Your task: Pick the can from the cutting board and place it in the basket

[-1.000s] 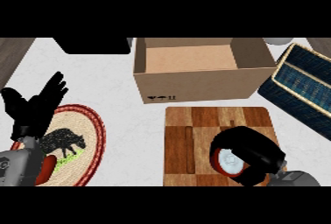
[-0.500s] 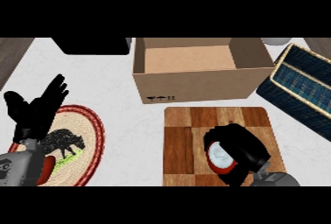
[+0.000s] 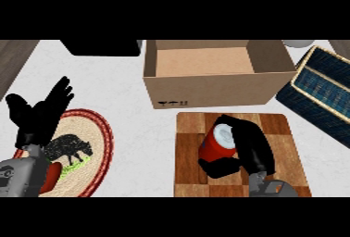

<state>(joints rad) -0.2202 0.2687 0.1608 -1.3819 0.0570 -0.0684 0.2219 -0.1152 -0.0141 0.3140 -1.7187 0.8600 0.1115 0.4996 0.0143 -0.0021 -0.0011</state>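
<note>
A red can [image 3: 217, 147] with a pale top leans over the wooden cutting board [image 3: 190, 139], and my right hand [image 3: 245, 142] is curled round it, with fingers on its right side and thumb below. The dark blue woven basket [image 3: 321, 92] with a tan rim lies at the right edge, apart from the hand. Over the left side of the counter my left hand [image 3: 40, 113] rests open, fingers up.
An open cardboard box [image 3: 215, 74] stands just behind the cutting board. An oval woven mat [image 3: 78, 152] with a red rim and a black animal figure lies at the left under my left forearm. A dark object [image 3: 103, 47] sits at the back left.
My right hand has moved up and left over the board with the can in it, and the can now shows more of its red side, tilted. The left hand has stayed put.
</note>
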